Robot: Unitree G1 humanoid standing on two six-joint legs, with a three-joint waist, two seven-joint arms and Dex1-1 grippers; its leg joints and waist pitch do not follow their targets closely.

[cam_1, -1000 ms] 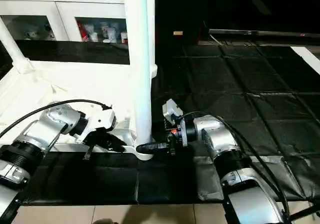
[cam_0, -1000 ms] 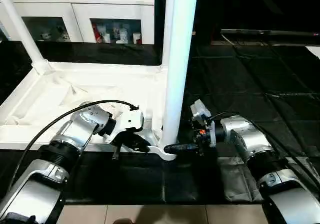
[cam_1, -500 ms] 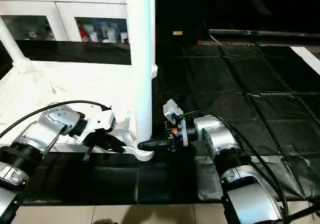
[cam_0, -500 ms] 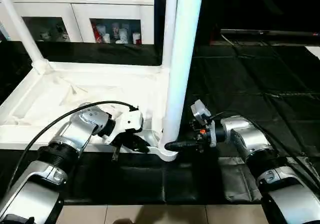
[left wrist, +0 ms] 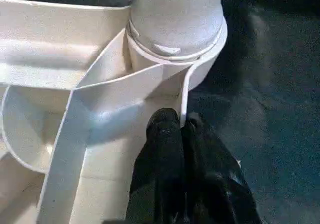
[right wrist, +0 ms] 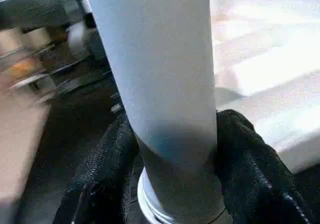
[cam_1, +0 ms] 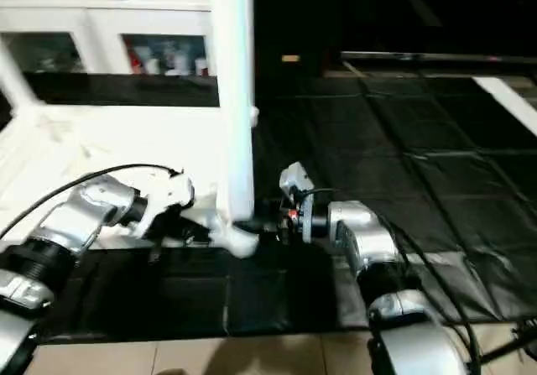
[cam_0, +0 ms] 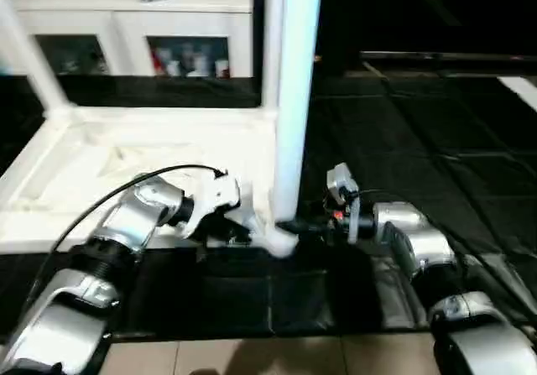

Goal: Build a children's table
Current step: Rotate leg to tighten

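Black floor mat (cam_0: 419, 123) under upturned table top (cam_0: 101, 165), white cabinet (cam_0: 126, 23) behind; leg (cam_0: 289, 98) stands upright in near corner socket (cam_0: 281, 239), long axis vertical, between both arms; right claw (right wrist: 172, 154) clamped round leg base, left claw (left wrist: 182, 129) pinched together on socket rib, so any twist comes from the right

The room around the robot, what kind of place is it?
Probably an indoor room set up as a work area: a white glass-door cabinet with small items behind the glass, black sheeting covering the floor, and pale floor tiles at the near edge.
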